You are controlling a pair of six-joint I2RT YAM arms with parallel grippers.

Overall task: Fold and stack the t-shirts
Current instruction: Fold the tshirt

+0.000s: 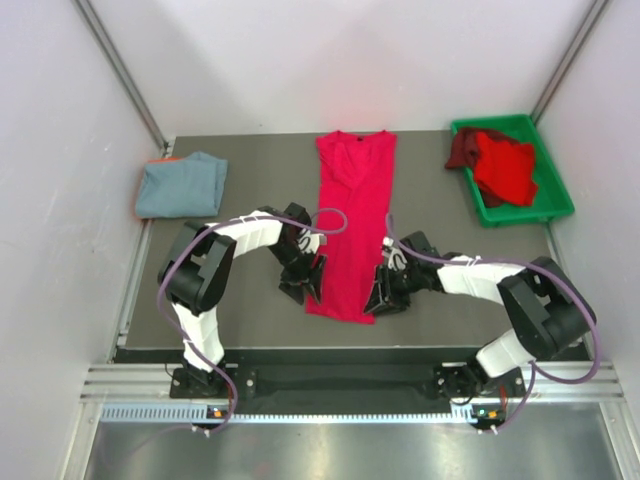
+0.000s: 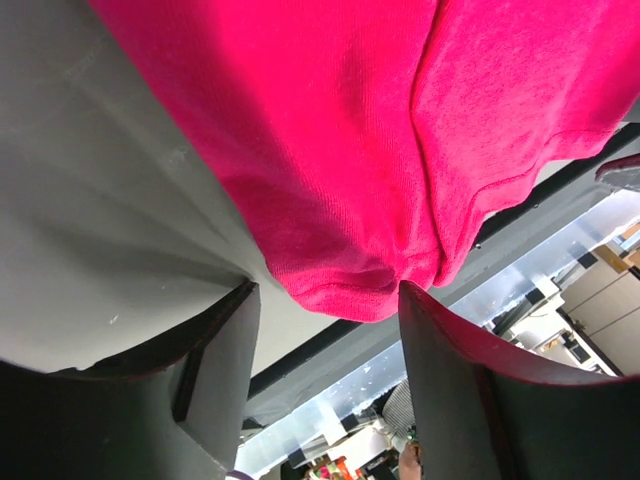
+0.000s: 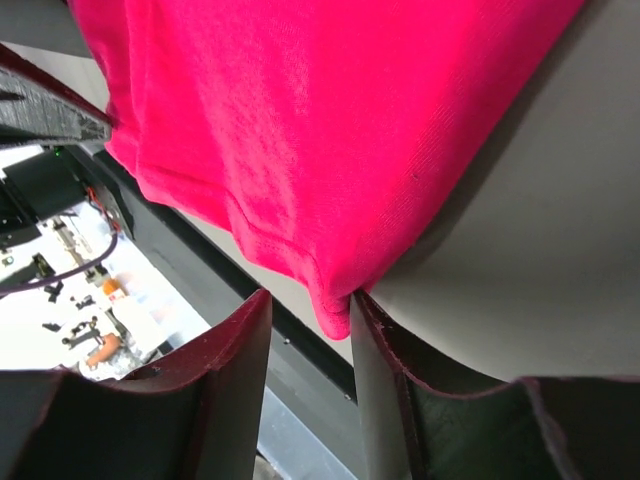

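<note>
Right now your bright red t-shirt (image 1: 352, 215) lies as a long narrow strip down the middle of the table (image 1: 250, 190), collar at the far end and hem at the near end. Your left gripper (image 1: 303, 285) sits at the hem's near left corner with its jaws apart. In its wrist view the rounded corner of the cloth lies between the two fingers (image 2: 215, 380) without being pinched. Your right gripper (image 1: 382, 298) sits at the near right corner, jaws also apart but with a narrower gap. The hem's corner dips into that gap and touches one of its fingers (image 3: 400, 400), while the other finger stands clear of the cloth. Well apart from all this, at the far left, lies a folded grey-blue t-shirt (image 1: 180, 185). At the far right, the green bin (image 1: 527, 214) holds a crumpled red t-shirt (image 1: 505, 165), with a darker red one (image 1: 463, 150) draped over its left rim.
</note>
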